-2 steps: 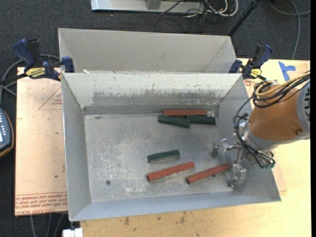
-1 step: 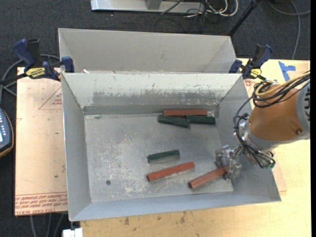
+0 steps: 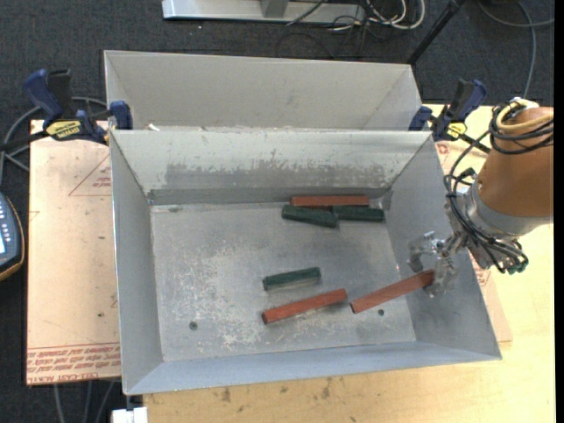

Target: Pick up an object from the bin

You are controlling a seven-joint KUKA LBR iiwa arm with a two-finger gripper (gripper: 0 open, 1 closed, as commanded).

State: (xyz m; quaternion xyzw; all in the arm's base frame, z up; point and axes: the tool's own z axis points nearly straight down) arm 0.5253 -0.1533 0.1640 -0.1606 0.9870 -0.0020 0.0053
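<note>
No readable text, no legible labels, brands or numbers

Soft, even light falls from above on the grey bin (image 3: 264, 86). Its far wall is the brightest part, pale with no hard glare. A darker band of shade lies along that wall's foot. The bars (image 3: 304, 307) cast thin, faint shadows. The carpet (image 3: 88, 16) is dark, and the orange cover (image 3: 520, 179) has a mild sheen.

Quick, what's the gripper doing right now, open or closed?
Gripper: closed on the right end of the rightmost red-brown bar.
</note>
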